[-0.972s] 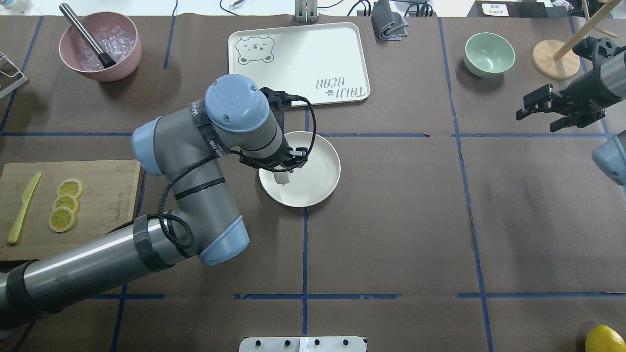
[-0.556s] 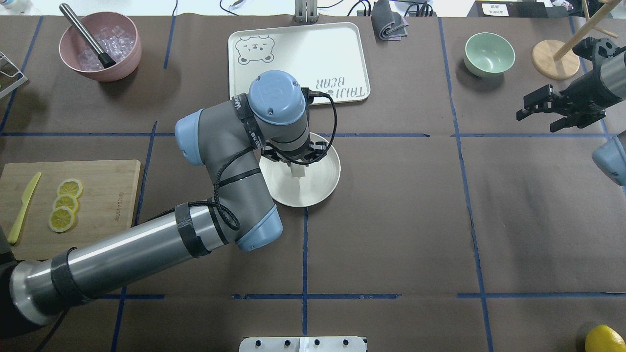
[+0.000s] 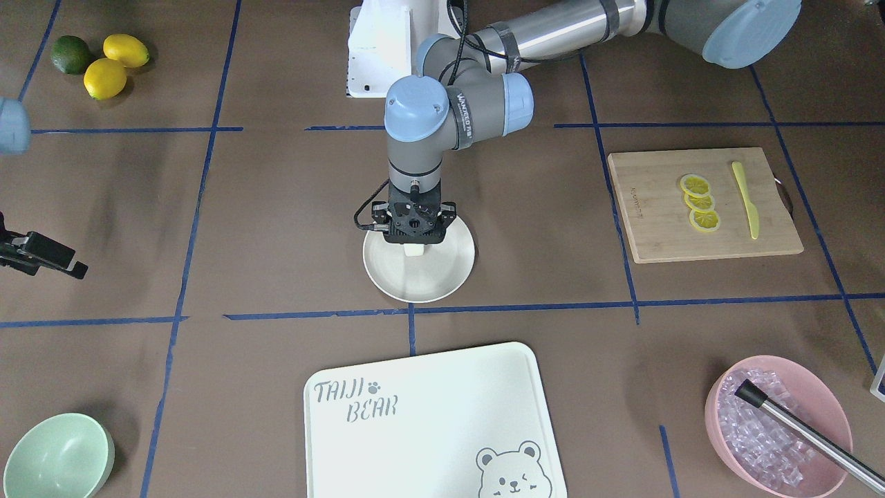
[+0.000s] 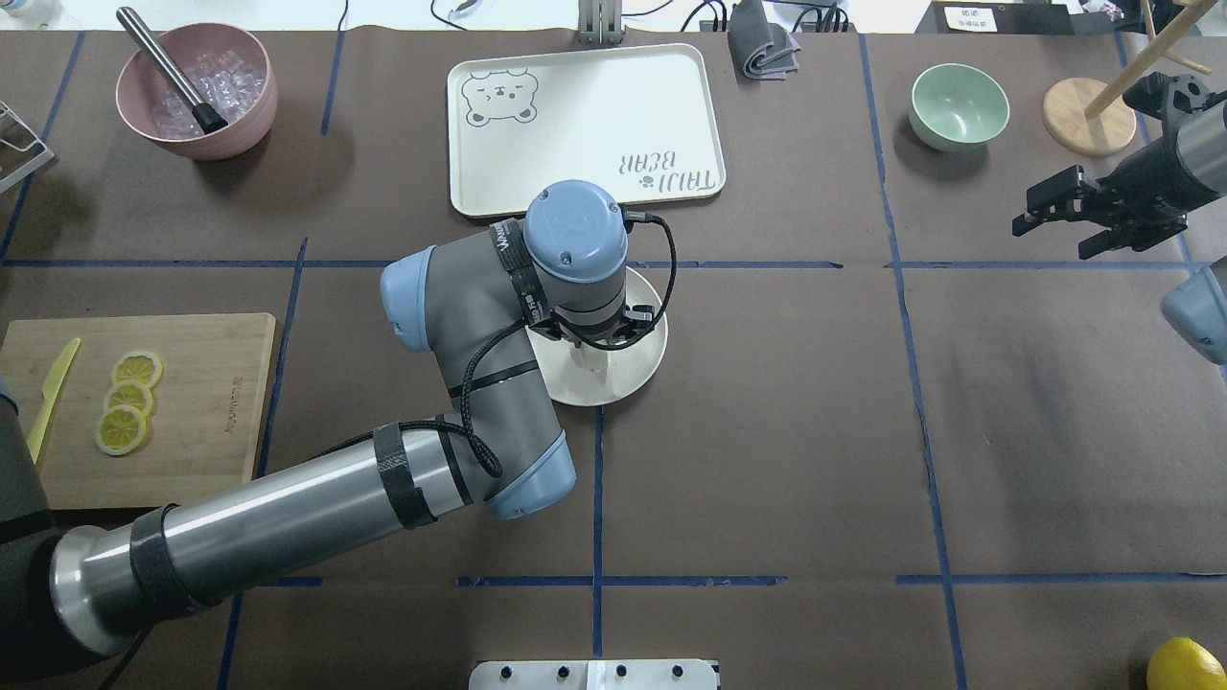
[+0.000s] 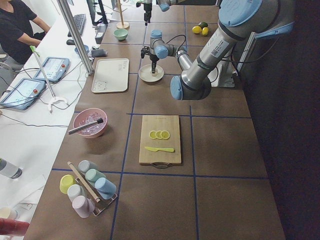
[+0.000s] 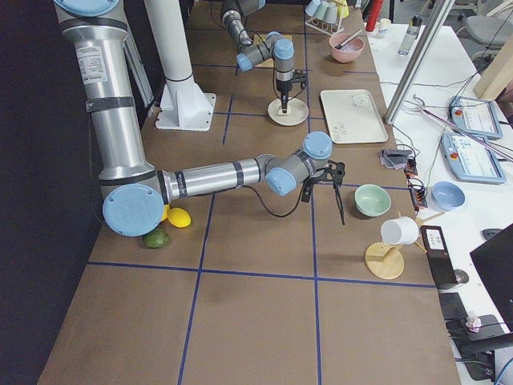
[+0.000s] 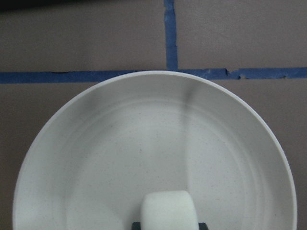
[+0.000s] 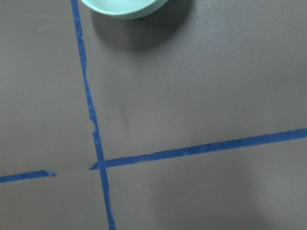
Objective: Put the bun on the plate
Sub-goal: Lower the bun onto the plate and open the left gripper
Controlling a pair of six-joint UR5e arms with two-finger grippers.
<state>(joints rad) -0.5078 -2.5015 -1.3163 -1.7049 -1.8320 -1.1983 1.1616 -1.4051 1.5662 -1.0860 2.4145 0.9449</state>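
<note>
Looking in from the front-facing camera, I see the left end effector (image 3: 413, 243) pointing straight down over the plate (image 3: 442, 278). It is clamped on the bun (image 3: 413, 251), a little to the robot's side of the plate's middle. From overhead, the bun (image 4: 587, 357) shows inside the plate (image 4: 640, 372), and the right end effector (image 4: 1053, 228) hangs well away from the plate, jaws apart and empty. My left wrist camera puts the bun (image 7: 168, 208) low over the plate (image 7: 96, 143). I cannot tell whether they touch.

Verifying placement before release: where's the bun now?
Front-facing view, centre: the bun is held in the left gripper over the plate, on the robot's side of the bear-printed tray.
</note>
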